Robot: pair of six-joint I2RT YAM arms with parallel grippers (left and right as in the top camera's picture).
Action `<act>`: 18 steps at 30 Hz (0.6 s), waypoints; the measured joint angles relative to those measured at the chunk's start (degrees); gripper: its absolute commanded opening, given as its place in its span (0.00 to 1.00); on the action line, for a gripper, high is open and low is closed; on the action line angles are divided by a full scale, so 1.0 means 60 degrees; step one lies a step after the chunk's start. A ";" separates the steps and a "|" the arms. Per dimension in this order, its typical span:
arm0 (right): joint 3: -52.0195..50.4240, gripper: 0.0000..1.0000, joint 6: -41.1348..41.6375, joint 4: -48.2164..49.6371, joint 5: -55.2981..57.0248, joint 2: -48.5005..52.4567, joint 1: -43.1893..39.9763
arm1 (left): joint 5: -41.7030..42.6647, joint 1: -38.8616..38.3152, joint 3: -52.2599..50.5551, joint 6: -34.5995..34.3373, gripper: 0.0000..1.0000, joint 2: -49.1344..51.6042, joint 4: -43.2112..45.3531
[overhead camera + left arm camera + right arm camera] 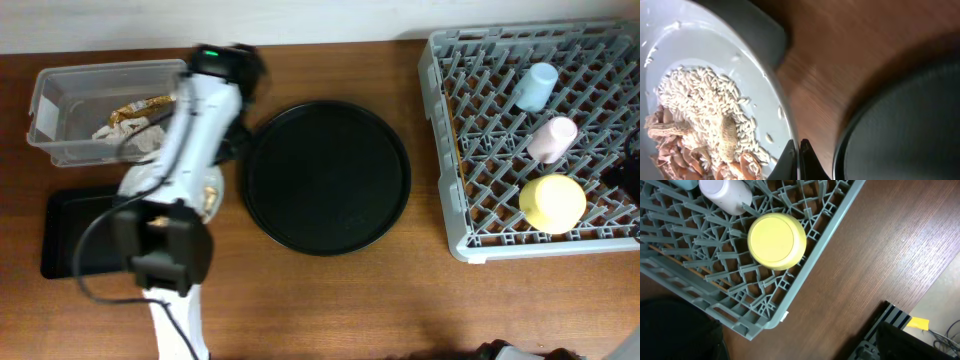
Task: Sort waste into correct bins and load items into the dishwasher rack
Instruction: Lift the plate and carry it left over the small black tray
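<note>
In the left wrist view my left gripper (799, 150) is shut on the rim of the round pale grey plate (740, 65). The plate carries the beige-brown food scraps with rice-like crumbs (705, 125). From overhead the left arm hides most of the plate (212, 192), which is between the shallow black tray (70, 235) and the round tray. The clear tub (50, 110) holds the gold-brown wrapper (140, 107) and crumpled white paper (115, 130). The grey rack (450, 200) holds the light-blue cup (537, 85), pink cup (553, 138) and upturned yellow bowl (552, 202). My right gripper's fingers do not show clearly.
The big round black tray (328, 177) lies mid-table, just right of the plate, and also shows in the left wrist view (905, 125). The right wrist view looks down on the rack's near corner (790, 305), the yellow bowl (776, 241) and bare wood beside it.
</note>
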 measured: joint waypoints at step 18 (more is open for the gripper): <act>0.0000 0.98 0.0004 0.0000 0.0000 0.0000 0.0000 | 0.3952 0.4630 0.0073 0.2495 0.01 -0.0175 0.0193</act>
